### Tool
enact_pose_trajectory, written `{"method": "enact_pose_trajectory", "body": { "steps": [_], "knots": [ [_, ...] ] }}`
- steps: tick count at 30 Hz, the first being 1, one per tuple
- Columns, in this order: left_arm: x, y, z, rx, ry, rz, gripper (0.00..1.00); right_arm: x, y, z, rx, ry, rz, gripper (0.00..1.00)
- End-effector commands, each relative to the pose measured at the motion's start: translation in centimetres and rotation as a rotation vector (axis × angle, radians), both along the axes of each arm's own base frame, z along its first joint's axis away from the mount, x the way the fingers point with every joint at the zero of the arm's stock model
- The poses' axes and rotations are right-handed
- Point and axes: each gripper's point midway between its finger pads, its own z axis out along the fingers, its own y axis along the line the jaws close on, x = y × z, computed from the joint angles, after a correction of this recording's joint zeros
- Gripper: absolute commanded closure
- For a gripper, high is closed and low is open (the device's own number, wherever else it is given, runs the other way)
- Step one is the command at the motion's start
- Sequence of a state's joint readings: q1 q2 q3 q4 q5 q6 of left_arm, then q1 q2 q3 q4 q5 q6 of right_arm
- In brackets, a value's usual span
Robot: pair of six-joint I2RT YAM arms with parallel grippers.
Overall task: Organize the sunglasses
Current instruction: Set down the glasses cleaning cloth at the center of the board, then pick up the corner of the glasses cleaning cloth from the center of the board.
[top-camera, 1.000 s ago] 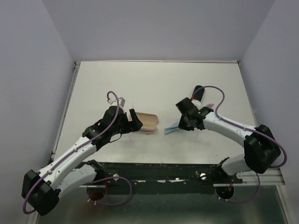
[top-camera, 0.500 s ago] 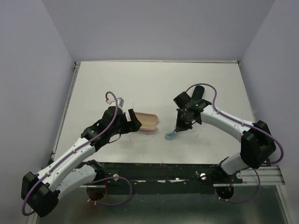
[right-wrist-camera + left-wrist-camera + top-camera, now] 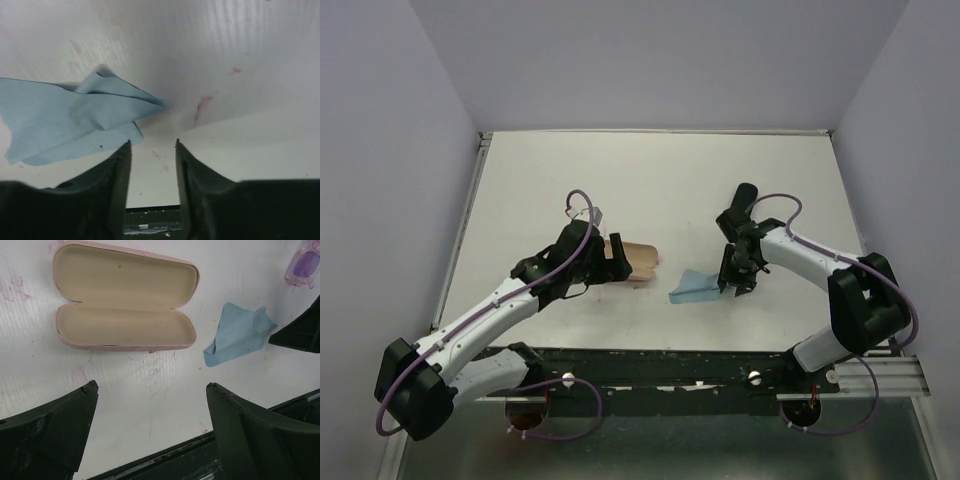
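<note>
On my left wrist feed, the left jaws stand wide apart with nothing between them. They hover over the white worktop (image 3: 150,375), just on the near side of the oblong pink hard case (image 3: 125,297). The case lies open and flat, with the beige lining of both halves facing up. A crumpled light blue cloth (image 3: 237,335) lies on the worktop to its right, apart from the case.

The pale pink-purple translucent plastic sunglasses (image 3: 304,265) rest on the worktop in the top right corner of that feed. They are beyond the cloth and partly cut off by the frame edge.

The right jaws sit low over the worktop with a narrow gap between them, holding nothing. The cloth lies just beside one jaw, and I cannot tell whether they touch.
</note>
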State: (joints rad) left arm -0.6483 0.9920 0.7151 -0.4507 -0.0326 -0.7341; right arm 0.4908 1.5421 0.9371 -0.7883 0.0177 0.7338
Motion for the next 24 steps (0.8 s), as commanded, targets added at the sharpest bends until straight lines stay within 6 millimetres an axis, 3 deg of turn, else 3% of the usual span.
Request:
{"method": "enact_pose_trajectory", "body": {
  "steps": [1, 7, 10, 15, 18, 24],
  "knots": [
    [-0.9, -2.4, 0.6, 0.032, 0.048, -0.075, 0.01, -0.4, -2.3, 1.1, -0.074, -0.074, -0.041, 0.45],
    [-2.7, -4.9, -1.3, 0.06, 0.112, -0.137, 0.01, -0.8, -0.8, 2.2, 0.069, -0.163, 0.009, 0.41],
    [-4.0, -6.2, -2.1, 0.071, 0.123, -0.163, 0.01, -1.4, 0.3, 1.7, 0.144, -0.164, 0.052, 0.45],
    [-4.7, -8.9, -3.7, 0.06, 0.171, -0.165, 0.03, -1.1, -0.1, 0.4, 0.109, -0.158, 0.055, 0.46],
    [-4.2, -10.4, -4.3, 0.055, 0.217, -0.116, 0.12, -0.8, 0.2, 0.1, 0.124, -0.179, 0.04, 0.46],
    [-3.4, -12.2, -7.5, 0.091, 0.331, -0.011, 0.37, -0.4, 0.2, -0.7, 0.137, -0.206, 0.003, 0.49]
  ]
}}
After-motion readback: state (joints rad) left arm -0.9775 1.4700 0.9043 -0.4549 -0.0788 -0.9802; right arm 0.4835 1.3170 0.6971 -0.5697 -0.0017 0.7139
